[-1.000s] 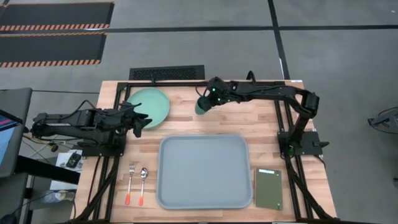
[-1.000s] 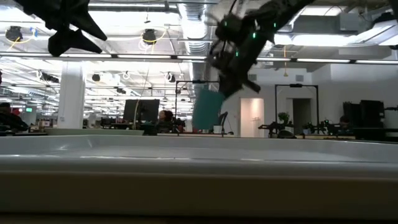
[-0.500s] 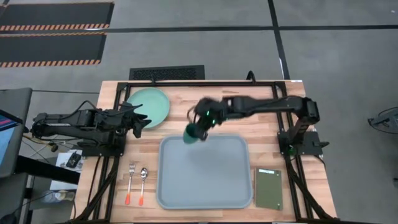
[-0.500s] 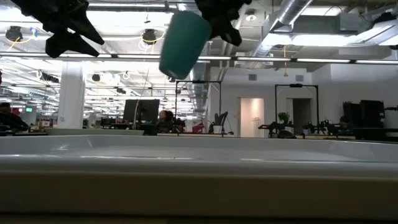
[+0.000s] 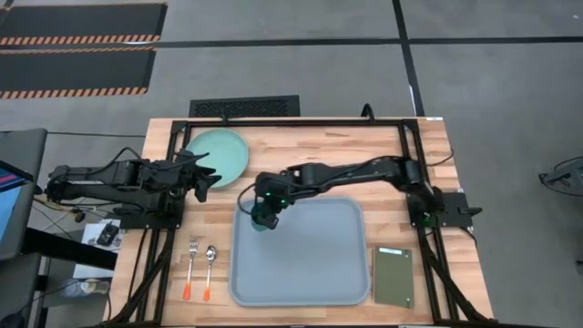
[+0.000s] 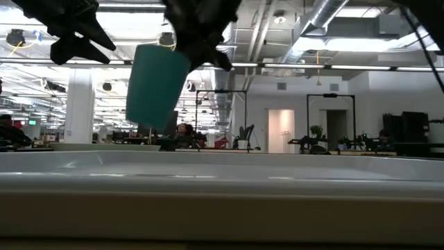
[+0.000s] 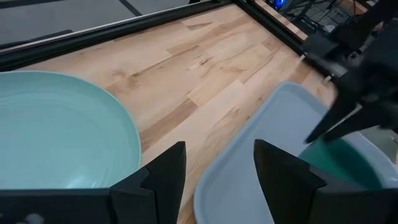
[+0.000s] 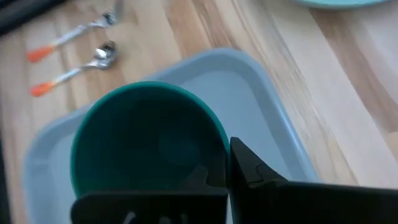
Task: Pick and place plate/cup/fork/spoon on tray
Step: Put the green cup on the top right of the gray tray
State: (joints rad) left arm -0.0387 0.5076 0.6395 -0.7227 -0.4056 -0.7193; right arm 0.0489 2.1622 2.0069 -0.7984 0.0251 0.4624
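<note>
1. High view: the right gripper (image 5: 264, 208) sits left of centre in the frame, over the upper-left corner of the tray (image 5: 310, 273), clamped on the cup (image 5: 261, 221).
2. Low view: the cup (image 6: 157, 86) hangs tilted in the upper left of the frame, clear above the tray's rim (image 6: 277, 177).
3. Right wrist view: the cup (image 8: 149, 137) fills the middle, its mouth facing the camera, one dark finger against its rim; the fork (image 8: 71, 35) and spoon (image 8: 78, 65) lie at upper left on the wooden table (image 8: 348, 124).
4. The plate (image 5: 219, 153) rests in the upper left of the high view, off the tray.
5. The left gripper (image 5: 208, 178) hovers at the plate's lower edge, fingers parted and holding nothing.
6. An olive pad (image 5: 393, 276) lies just right of the tray.
</note>
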